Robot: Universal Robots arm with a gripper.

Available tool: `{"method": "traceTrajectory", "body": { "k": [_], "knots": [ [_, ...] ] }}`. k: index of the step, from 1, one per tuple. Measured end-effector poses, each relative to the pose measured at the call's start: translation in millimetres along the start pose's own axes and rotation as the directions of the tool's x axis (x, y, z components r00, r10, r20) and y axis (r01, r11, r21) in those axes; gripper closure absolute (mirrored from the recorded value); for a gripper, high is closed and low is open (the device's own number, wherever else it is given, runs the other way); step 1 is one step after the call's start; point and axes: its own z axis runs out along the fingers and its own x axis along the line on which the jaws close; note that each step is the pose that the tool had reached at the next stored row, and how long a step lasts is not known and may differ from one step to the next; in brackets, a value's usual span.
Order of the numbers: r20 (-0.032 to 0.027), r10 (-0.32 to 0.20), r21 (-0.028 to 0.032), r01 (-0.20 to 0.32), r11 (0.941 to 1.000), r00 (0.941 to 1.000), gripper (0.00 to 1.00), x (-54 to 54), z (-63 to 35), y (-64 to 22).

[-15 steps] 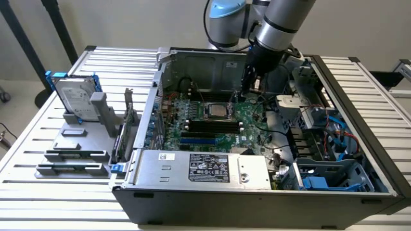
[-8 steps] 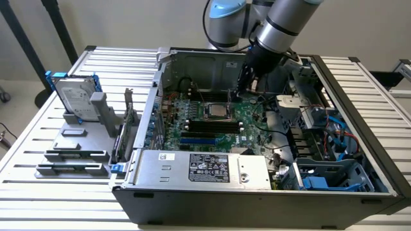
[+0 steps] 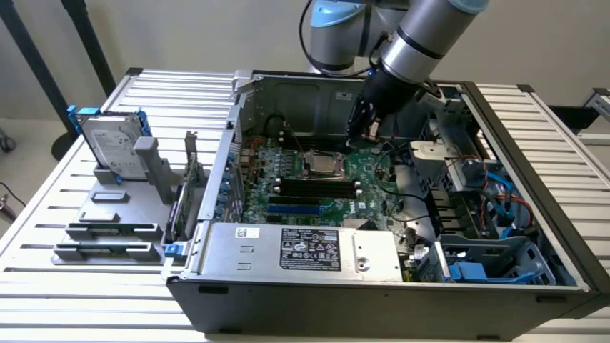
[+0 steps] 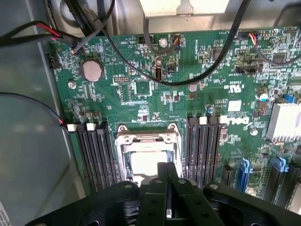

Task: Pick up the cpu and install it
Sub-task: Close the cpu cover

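Closed, empty pincer beside the socketed cpu

Exterior view: the pincer hangs inside the open computer case on the table, at about one o'clock of the cpu socket on the green motherboard. Wrist view: the pincer's fingers are pressed together, gripping nothing. The cpu lies in the socket's metal frame between black memory slots, just past the fingertips.

"DELL" on the motherboard

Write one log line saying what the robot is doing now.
fingers: shut | where: above motherboard inside computer case | cpu: sitting in socket, close to fingers
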Motion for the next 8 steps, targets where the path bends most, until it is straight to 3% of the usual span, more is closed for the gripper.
{"method": "traceTrajectory", "body": {
  "k": [3, 8],
  "knots": [
    [0.0043, 0.001, 0.0251, -0.002, 0.9997, 1.0000, 0.89, -0.4, 2.5, -3.7],
    [0.0065, 0.002, 0.0486, -0.002, 0.9988, 1.0000, 0.89, -1.7, 11.3, -18.3]
  ]
}}
